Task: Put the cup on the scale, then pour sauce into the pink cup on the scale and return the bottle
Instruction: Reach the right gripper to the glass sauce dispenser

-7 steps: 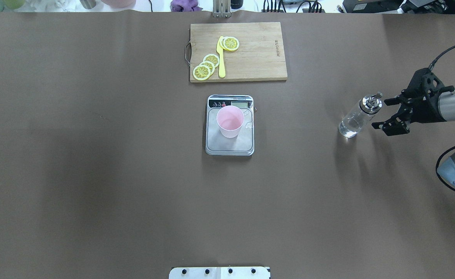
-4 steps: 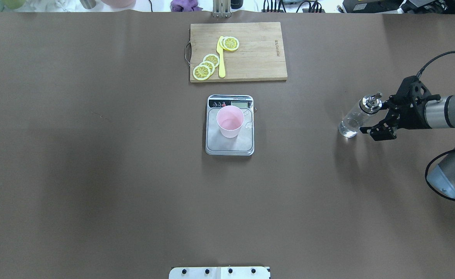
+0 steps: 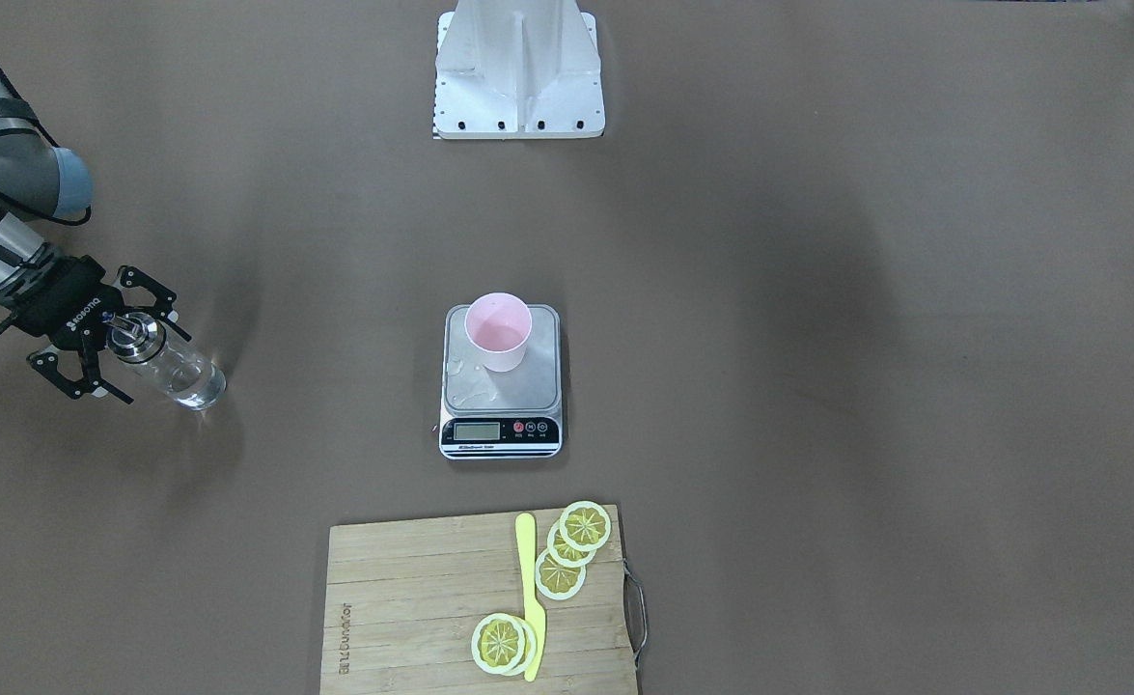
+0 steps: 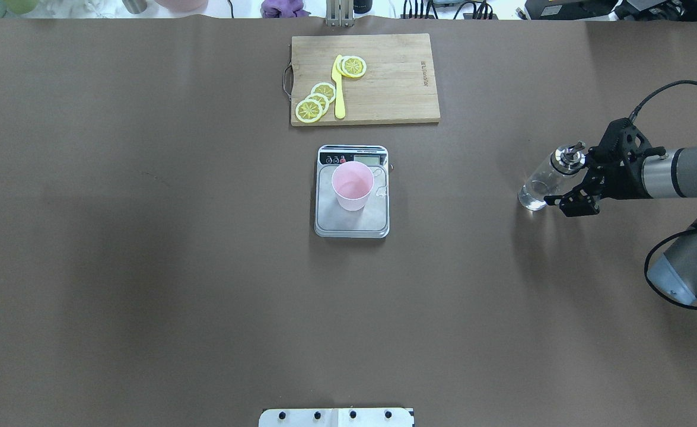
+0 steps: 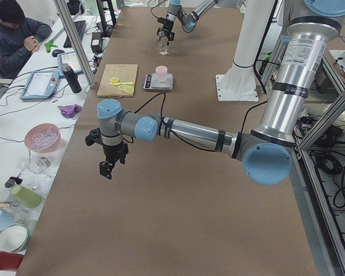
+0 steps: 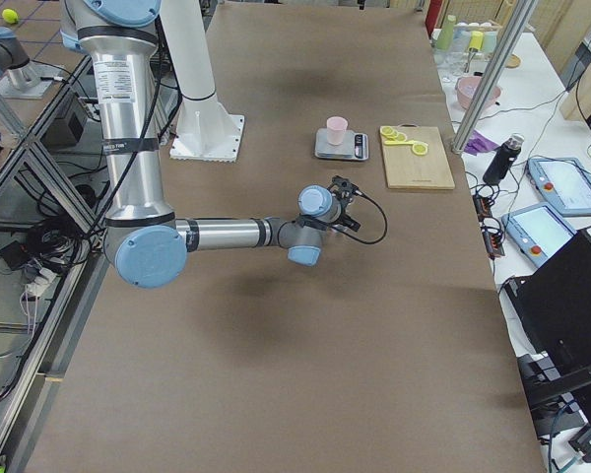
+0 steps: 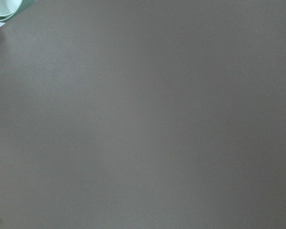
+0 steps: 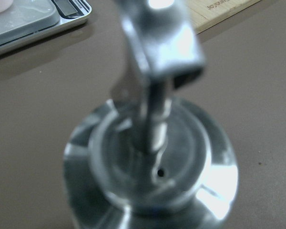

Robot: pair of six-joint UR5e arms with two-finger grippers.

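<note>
The pink cup [image 4: 352, 185] stands upright on the steel scale [image 4: 351, 226] at the table's middle; both also show in the front view, cup [image 3: 498, 333] on scale [image 3: 539, 386]. The clear glass bottle [image 4: 545, 179] with its silver pourer cap [image 4: 567, 156] stands at the right, with clear sauce [image 4: 532, 199] in its lower part. My right gripper [image 4: 570, 180] is open, its fingers either side of the bottle's upper part, not closed on it. The right wrist view shows the cap [image 8: 152, 157] very close and blurred. My left gripper [image 5: 107, 167] hangs over bare table; it is open.
A wooden cutting board [image 4: 395, 89] with lemon slices [image 4: 316, 101] and a yellow knife [image 4: 339, 89] lies behind the scale. The robot's white base [image 3: 518, 72] is at the near edge. Cups and bowls stand beyond the table's far edge.
My right gripper has moved left toward the bottle, so that its open fingers now flank it. The bottle, cup and scale have not moved.
</note>
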